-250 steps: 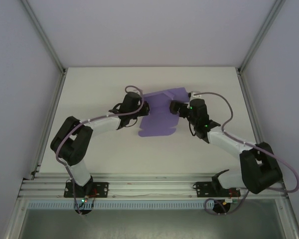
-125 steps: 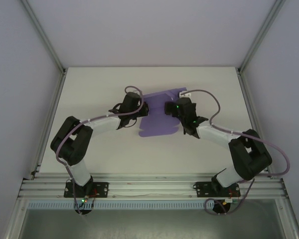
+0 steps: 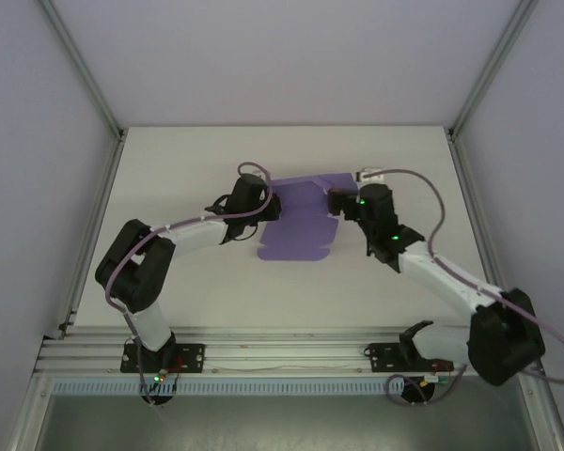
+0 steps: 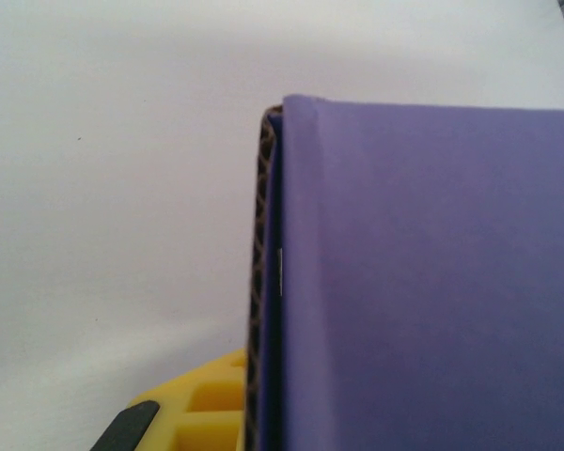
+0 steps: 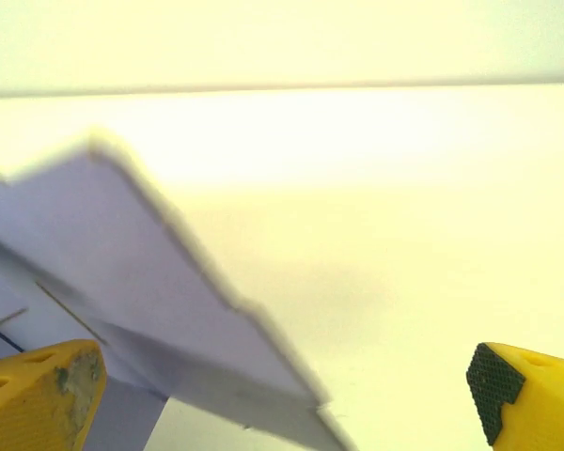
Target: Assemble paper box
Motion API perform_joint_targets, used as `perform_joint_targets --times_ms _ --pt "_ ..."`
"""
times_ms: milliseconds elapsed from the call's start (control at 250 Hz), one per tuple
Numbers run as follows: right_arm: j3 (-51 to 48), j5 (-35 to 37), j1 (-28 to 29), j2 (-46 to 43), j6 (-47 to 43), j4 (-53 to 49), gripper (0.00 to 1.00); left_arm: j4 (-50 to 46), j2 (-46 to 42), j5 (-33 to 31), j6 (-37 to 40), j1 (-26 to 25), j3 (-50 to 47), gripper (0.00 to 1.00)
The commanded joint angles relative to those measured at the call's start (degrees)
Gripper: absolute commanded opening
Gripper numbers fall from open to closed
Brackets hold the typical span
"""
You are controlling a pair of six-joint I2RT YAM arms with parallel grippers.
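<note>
Two grippers flanked the paper box (image 3: 296, 235), which lay near the middle of the white table (image 3: 169, 169) in the overhead view. The left gripper (image 3: 268, 207) sat at the sheet's 10 o'clock edge and the right gripper (image 3: 336, 200) at its 2 o'clock edge. From above the box read as a flat violet die-cut sheet with stepped, notched sides and a crease running across its far part. How the jaws stood could not be made out from that height.

The left wrist camera supplied that detail. The card rose straight out from beside a yellow moulded finger (image 4: 216, 413) at 7 o'clock. The jaws were pressed together on the sheet's edge. The card's cut edge showed a brown corrugated core under a smooth matte purple face. A dark pad (image 4: 127, 430) showed at 7 o'clock.

The right wrist camera showed its jaws spread wide, with one yellow fingertip (image 5: 38, 395) at 8 o'clock and the other at 4 o'clock. The 4 o'clock fingertip carried a black cross-hatched pad (image 5: 493, 381). Part of the card showed between them. A blurred flap of the card, washed pale lavender by the bright light, slanted from 10 o'clock down toward 6 o'clock. Its edge was stepped and it stood above the bare table.
</note>
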Motion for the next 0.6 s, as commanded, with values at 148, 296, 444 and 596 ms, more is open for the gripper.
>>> perform_joint_targets --times_ms 148,296,444,596 --pt "4.2 -26.1 -7.8 -4.2 -12.1 -16.6 0.94 -5.8 -2.2 1.1 5.8 0.2 2.0 0.0" --pt "8.9 -35.0 -10.9 -1.7 -19.8 -23.6 0.84 -8.9 -2.8 3.1 7.4 0.2 3.0 0.0" --pt "14.3 -39.9 -12.8 4.4 -22.6 -29.5 0.65 -11.9 -3.8 2.9 7.5 0.2 3.3 0.0" --pt "17.3 -43.7 -13.0 8.3 -24.6 -32.9 0.5 -12.7 -4.3 3.6 7.5 0.2 3.8 0.0"
